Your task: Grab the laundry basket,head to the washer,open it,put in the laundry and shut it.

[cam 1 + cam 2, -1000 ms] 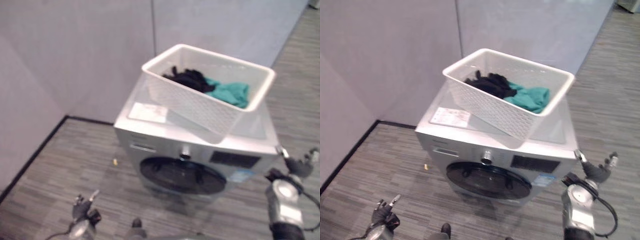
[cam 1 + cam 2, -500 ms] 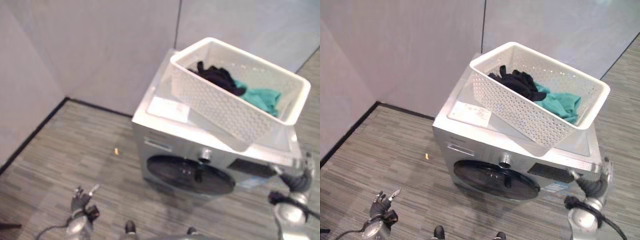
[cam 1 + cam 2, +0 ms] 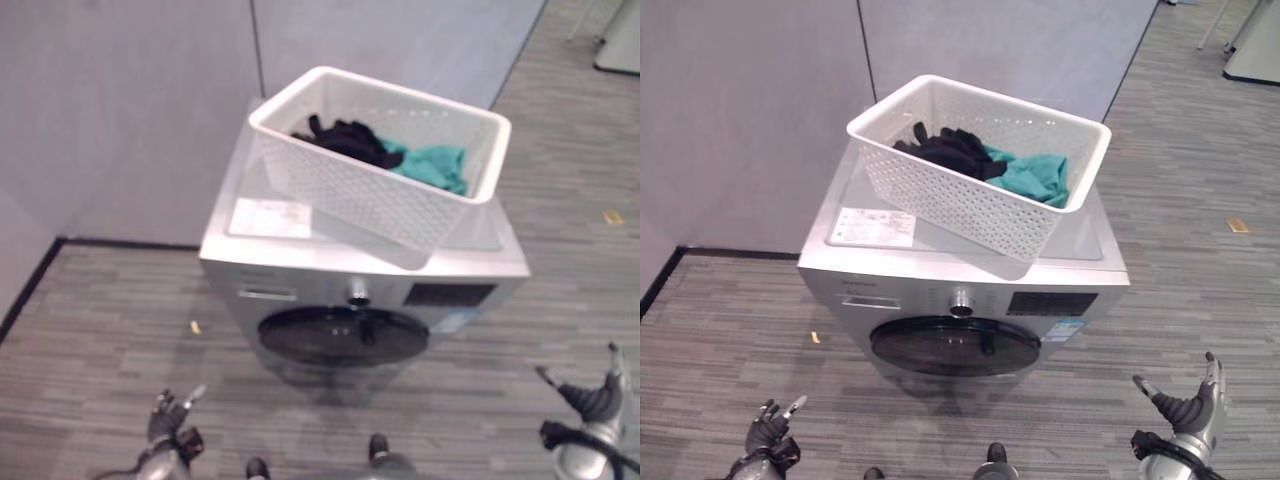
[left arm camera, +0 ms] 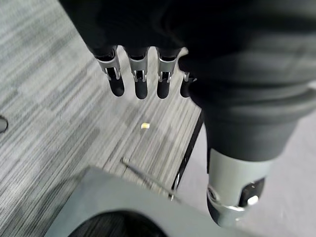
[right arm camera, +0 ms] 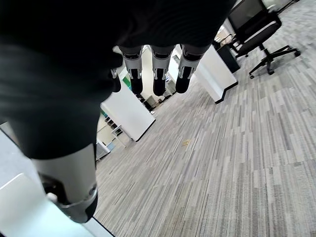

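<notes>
A white perforated laundry basket (image 3: 970, 195) rests on top of the silver front-loading washer (image 3: 960, 262), turned at an angle. Inside it lie a black garment (image 3: 955, 150) and a teal garment (image 3: 1035, 175). The washer's round dark door (image 3: 952, 345) is closed. My left hand (image 3: 768, 435) hangs low at the lower left, fingers relaxed, holding nothing. At the lower right my right hand (image 3: 1188, 410) is open too, well below and to the right of the washer. In their wrist views, the left hand's fingers (image 4: 140, 74) and the right hand's fingers (image 5: 157, 69) are straight and empty.
Grey partition walls (image 3: 760, 100) stand behind and left of the washer. A small yellow scrap (image 3: 816, 338) lies on the striped grey carpet left of the washer, another (image 3: 1237, 226) at the right. An office chair (image 5: 261, 29) and white cabinets (image 5: 126, 111) stand further off.
The camera view has swung, so the washer now sits centred. Both hands stay low and empty; the basket has not moved on the washer.
</notes>
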Tool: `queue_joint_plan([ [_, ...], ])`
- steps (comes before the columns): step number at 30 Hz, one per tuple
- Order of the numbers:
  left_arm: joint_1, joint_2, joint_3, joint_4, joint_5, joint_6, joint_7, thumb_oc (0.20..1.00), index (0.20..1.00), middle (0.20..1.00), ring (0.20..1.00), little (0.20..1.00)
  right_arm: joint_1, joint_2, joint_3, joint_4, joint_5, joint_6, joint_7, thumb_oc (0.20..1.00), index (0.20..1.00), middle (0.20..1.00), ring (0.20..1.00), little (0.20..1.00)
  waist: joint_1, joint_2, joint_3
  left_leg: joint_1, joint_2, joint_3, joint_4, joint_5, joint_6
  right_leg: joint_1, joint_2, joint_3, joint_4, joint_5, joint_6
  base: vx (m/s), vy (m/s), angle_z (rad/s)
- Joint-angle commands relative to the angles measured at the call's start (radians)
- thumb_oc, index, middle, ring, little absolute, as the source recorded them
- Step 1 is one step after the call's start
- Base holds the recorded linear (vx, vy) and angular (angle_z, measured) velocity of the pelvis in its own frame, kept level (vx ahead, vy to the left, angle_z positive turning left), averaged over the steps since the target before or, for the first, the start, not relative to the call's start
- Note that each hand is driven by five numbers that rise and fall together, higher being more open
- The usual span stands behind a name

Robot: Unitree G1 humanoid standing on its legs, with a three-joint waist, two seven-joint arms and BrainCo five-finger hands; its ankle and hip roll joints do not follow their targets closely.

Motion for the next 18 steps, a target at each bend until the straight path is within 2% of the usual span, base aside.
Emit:
queue_joint_plan([
  [1, -0.059, 0.021, 0.026, 0.027, 0.022, -0.041, -0.008, 1.0, 1.0, 1.0, 1.0, 1.0, -0.092, -0.089, -0.052, -0.054, -0.03, -0.048, -0.007, 1.0, 1.0, 1.0, 1.0, 1.0, 0.027, 0.045, 0.009, 0.089, 0.069, -0.045, 0.06, -0.107, 0.031, -0.057, 0.005, 0.01, 0.059, -0.043, -0.006, -0.03, -0.081, 0.0],
  [3, -0.061, 0.019, 0.026, 0.027, 0.019, -0.043, -0.006, 1.0, 1.0, 1.0, 1.0, 1.0, -0.102, -0.098, -0.045, -0.049, -0.034, -0.05, -0.01, 1.0, 1.0, 1.0, 1.0, 1.0, 0.03, 0.046, 0.012, 0.082, 0.075, -0.045, 0.067, -0.105, 0.028, -0.056, 0.011, 0.008, 0.051, -0.043, -0.008, -0.07, -0.06, -0.02],
  [4, -0.064, 0.017, 0.019, 0.007, 0.019, -0.049, -0.002, 1.0, 1.0, 1.0, 1.0, 1.0, -0.135, -0.114, -0.016, -0.035, -0.035, -0.054, -0.013, 1.0, 1.0, 1.0, 1.0, 1.0, 0.043, 0.043, 0.017, 0.062, 0.086, -0.047, 0.065, -0.082, 0.018, -0.052, 0.02, 0.002, 0.023, -0.04, -0.007, -0.14, -0.063, -0.01],
  [6, -0.1, 0.031, -0.003, -0.013, 0.023, -0.058, 0.008, 1.0, 1.0, 1.0, 1.0, 1.0, -0.155, -0.124, 0.01, -0.028, -0.015, -0.058, -0.018, 1.0, 1.0, 1.0, 1.0, 1.0, 0.063, 0.029, 0.038, 0.001, 0.097, -0.089, 0.095, -0.053, -0.004, -0.049, 0.023, -0.009, 0.014, -0.043, -0.015, -0.18, -0.067, -0.02],
  [7, -0.102, 0.032, -0.003, -0.013, 0.023, -0.058, 0.009, 1.0, 1.0, 1.0, 1.0, 1.0, -0.158, -0.124, 0.01, -0.027, -0.014, -0.059, -0.019, 1.0, 1.0, 1.0, 1.0, 1.0, 0.06, 0.027, 0.037, -0.007, 0.096, -0.093, 0.098, -0.049, -0.003, -0.052, 0.022, -0.012, 0.013, -0.039, -0.017, -0.17, -0.032, 0.06],
  [8, -0.123, 0.037, -0.007, -0.025, 0.019, -0.065, 0.011, 1.0, 1.0, 1.0, 1.0, 1.0, -0.161, -0.132, 0.017, -0.038, -0.008, -0.062, -0.011, 1.0, 1.0, 1.0, 1.0, 1.0, 0.065, 0.019, 0.046, -0.032, 0.095, -0.125, 0.122, -0.056, -0.007, -0.058, 0.017, -0.021, 0.014, -0.036, -0.021, -0.18, -0.008, 0.25],
  [9, -0.139, 0.041, -0.01, -0.048, 0.016, -0.072, 0.01, 1.0, 1.0, 1.0, 1.0, 1.0, -0.171, -0.148, 0.025, -0.039, -0.01, -0.064, -0.005, 1.0, 1.0, 1.0, 1.0, 1.0, 0.067, 0.012, 0.053, -0.038, 0.09, -0.162, 0.169, -0.097, -0.005, -0.07, 0.009, -0.028, 0.016, -0.028, -0.023, -0.22, 0.008, 0.36],
  [11, -0.149, 0.043, -0.025, -0.082, 0.022, -0.075, -0.002, 1.0, 1.0, 1.0, 1.0, 1.0, -0.192, -0.169, 0.034, -0.037, -0.015, -0.077, -0.001, 1.0, 1.0, 1.0, 1.0, 1.0, 0.061, 0.012, 0.063, -0.034, 0.096, -0.194, 0.248, -0.144, -0.007, -0.097, -0.004, -0.05, 0.031, -0.022, -0.026, -0.22, 0.136, 0.49],
  [12, -0.13, 0.047, -0.033, -0.133, 0.035, -0.078, -0.024, 1.0, 1.0, 1.0, 1.0, 1.0, -0.212, -0.187, 0.031, -0.039, -0.018, -0.093, -0.001, 1.0, 1.0, 1.0, 1.0, 1.0, 0.054, 0.029, 0.065, 0.013, 0.095, -0.211, 0.264, -0.188, -0.012, -0.133, -0.009, -0.056, 0.051, -0.015, -0.021, -0.17, 0.292, 0.23],
  [13, -0.125, 0.046, -0.042, -0.143, 0.033, -0.074, -0.029, 1.0, 1.0, 1.0, 1.0, 1.0, -0.22, -0.187, 0.024, -0.042, -0.024, -0.094, -0.009, 1.0, 1.0, 1.0, 1.0, 1.0, 0.043, 0.037, 0.058, 0.054, 0.08, -0.21, 0.23, -0.239, 0.002, -0.15, -0.021, -0.057, 0.06, -0.002, -0.013, -0.11, 0.244, -0.02],
  [14, -0.125, 0.046, -0.043, -0.144, 0.033, -0.073, -0.029, 1.0, 1.0, 1.0, 1.0, 1.0, -0.22, -0.187, 0.023, -0.042, -0.024, -0.094, -0.009, 1.0, 1.0, 1.0, 1.0, 1.0, 0.043, 0.035, 0.059, 0.055, 0.076, -0.21, 0.227, -0.235, 0.004, -0.152, -0.025, -0.056, 0.06, 0.002, -0.013, -0.04, 0.171, 0.01],
  [15, -0.125, 0.047, -0.044, -0.151, 0.03, -0.071, -0.031, 1.0, 1.0, 1.0, 1.0, 1.0, -0.234, -0.184, 0.018, -0.041, -0.021, -0.091, -0.015, 1.0, 1.0, 1.0, 1.0, 1.0, 0.043, 0.037, 0.057, 0.065, 0.058, -0.212, 0.221, -0.262, 0.016, -0.157, -0.036, -0.048, 0.061, 0.017, -0.006, -0.11, 0.246, 0.19],
  [16, -0.133, 0.055, -0.052, -0.151, 0.037, -0.067, -0.037, 1.0, 1.0, 1.0, 1.0, 1.0, -0.276, -0.191, 0.018, -0.048, -0.057, -0.074, -0.022, 1.0, 1.0, 1.0, 1.0, 1.0, 0.045, 0.039, 0.056, 0.065, 0.016, -0.207, 0.222, -0.298, 0.039, -0.17, -0.071, -0.041, 0.063, 0.058, 0.014, -0.13, 0.33, 0.17],
  [17, -0.134, 0.056, -0.052, -0.15, 0.042, -0.062, -0.042, 1.0, 1.0, 1.0, 1.0, 1.0, -0.301, -0.193, 0.018, -0.048, -0.07, -0.069, -0.028, 1.0, 1.0, 1.0, 1.0, 1.0, 0.052, 0.041, 0.056, 0.065, -0.003, -0.198, 0.222, -0.307, 0.054, -0.174, -0.086, -0.041, 0.065, 0.07, 0.022, -0.12, 0.258, 0.08],
  [18, -0.134, 0.056, -0.052, -0.15, 0.042, -0.062, -0.042, 1.0, 1.0, 1.0, 1.0, 1.0, -0.301, -0.193, 0.018, -0.048, -0.07, -0.069, -0.028, 1.0, 1.0, 1.0, 1.0, 1.0, 0.052, 0.041, 0.056, 0.065, -0.003, -0.198, 0.222, -0.307, 0.054, -0.174, -0.086, -0.041, 0.065, 0.07, 0.022, -0.08, 0.166, -0.22],
])
